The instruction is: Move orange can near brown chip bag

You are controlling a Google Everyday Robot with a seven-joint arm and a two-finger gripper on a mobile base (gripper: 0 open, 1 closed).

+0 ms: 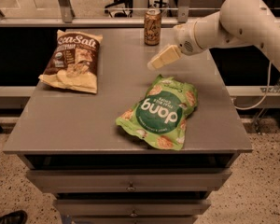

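Note:
The orange can (pixel 152 27) stands upright at the far edge of the grey table, near the middle. The brown chip bag (pixel 74 59) with "Sea Salt" lettering lies at the table's far left. My gripper (pixel 155 64) hangs above the table, in front of the can and a little to its right, apart from it. It holds nothing. The white arm (pixel 233 22) reaches in from the right.
A green "dang" bag (pixel 161 113) lies on the table's front right, just below the gripper. The grey table (pixel 84 120) has drawers under its front edge. A rail and chairs stand behind the far edge.

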